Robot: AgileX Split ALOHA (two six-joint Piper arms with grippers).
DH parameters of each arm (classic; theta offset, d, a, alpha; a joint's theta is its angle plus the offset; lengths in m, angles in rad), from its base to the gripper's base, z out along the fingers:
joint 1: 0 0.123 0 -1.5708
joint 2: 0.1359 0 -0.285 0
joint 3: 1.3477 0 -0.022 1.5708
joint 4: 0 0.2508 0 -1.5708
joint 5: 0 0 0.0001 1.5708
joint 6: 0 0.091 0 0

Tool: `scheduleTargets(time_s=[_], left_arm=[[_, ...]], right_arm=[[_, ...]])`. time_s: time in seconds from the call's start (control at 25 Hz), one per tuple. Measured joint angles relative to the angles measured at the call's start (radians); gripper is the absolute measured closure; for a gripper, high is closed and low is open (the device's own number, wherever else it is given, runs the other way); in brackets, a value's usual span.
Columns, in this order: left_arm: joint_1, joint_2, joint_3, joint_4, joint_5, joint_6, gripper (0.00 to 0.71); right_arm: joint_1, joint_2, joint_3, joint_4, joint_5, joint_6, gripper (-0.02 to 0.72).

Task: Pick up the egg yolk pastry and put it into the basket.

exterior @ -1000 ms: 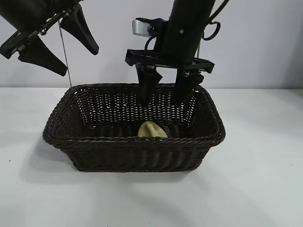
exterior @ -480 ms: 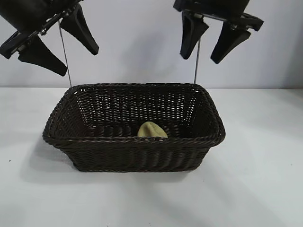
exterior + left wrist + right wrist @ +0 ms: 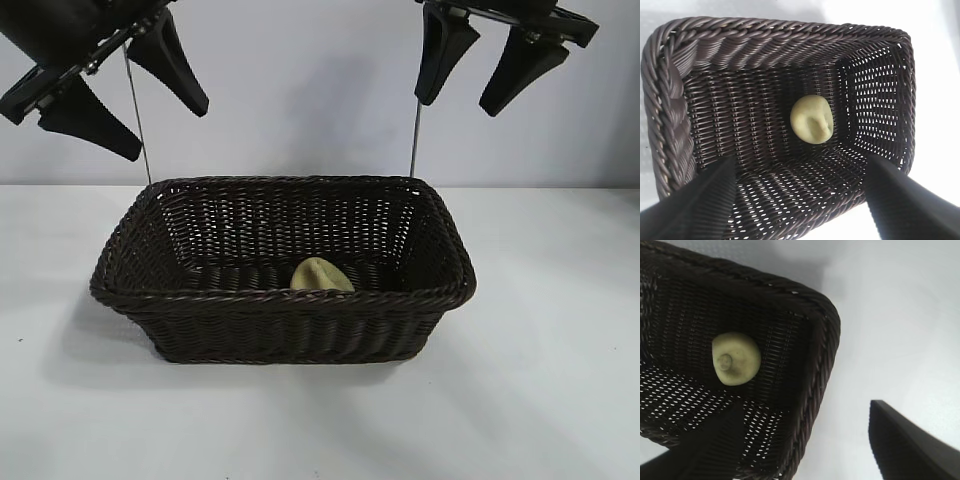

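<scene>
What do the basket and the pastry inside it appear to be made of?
The basket looks like woven wicker or a plastic imitation of it: dark brown strands, slightly glossy, a braided rim, light showing through gaps in the weave. The egg yolk pastry looks like a matte, pale yellow dough ball with a dimple; whether it is real food or a soft replica cannot be told.

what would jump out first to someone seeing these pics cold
The dark wicker basket fills the middle of the white table, with the pale egg yolk pastry lying alone on its floor near the front wall. Above it hang two open, empty black grippers: the left gripper over the basket's left end, the right gripper high beyond its right end.
</scene>
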Motion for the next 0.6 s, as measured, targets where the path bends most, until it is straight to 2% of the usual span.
scheduleTargets(time_s=[0.6], left_arm=[[0.0, 0.0, 0.0, 0.0, -0.008, 0.0, 0.184]], right_arm=[[0.0, 0.0, 0.032, -0.011, 0.002, -0.006, 0.195]])
